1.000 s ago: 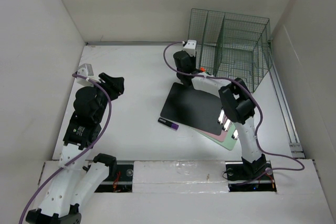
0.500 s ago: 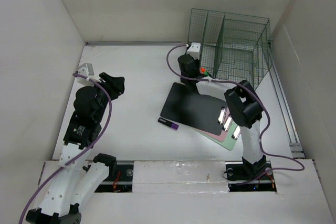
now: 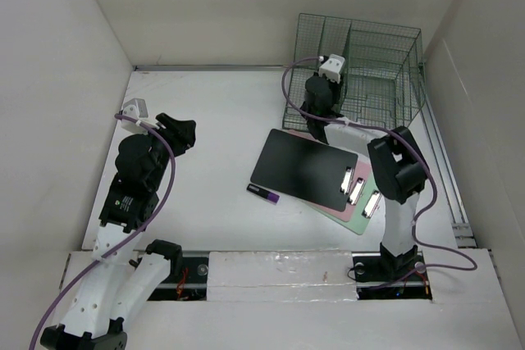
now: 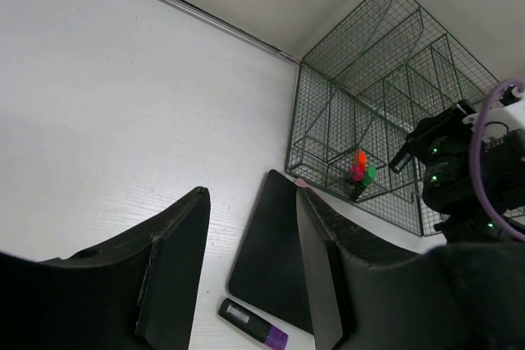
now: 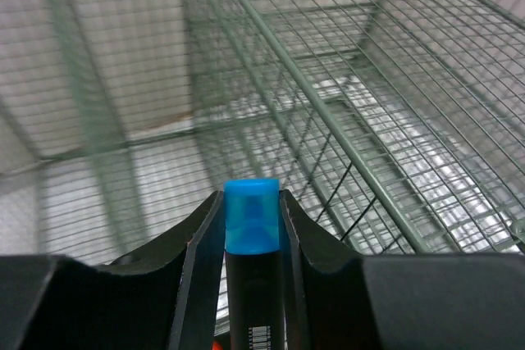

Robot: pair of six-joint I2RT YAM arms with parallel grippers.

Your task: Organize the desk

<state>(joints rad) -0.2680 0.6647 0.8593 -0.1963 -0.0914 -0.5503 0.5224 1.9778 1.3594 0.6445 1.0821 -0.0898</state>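
1. The right gripper (image 5: 250, 202) was closed narrowly on a black cylindrical marker with a blue cap (image 5: 251, 219), the cap projecting past its fingertips.
2. Directly ahead of that gripper stood the dark green wire-mesh rack (image 5: 344, 129), its dividers filling the wrist view.
3. The left gripper (image 4: 250, 194) was partly open and held nothing.
4. Beneath it lay the large matte white desk (image 4: 115, 96), extending ahead to the wall.
5. Ahead of and below the left fingers, a black rectangular clipboard (image 4: 271, 260) lay flat on the desk, with a black purple-capped marker (image 4: 253, 323) just beside its near edge.
6. Farther ahead and to the right, orange, pink and green marker caps (image 4: 359, 168) sat inside the rack.
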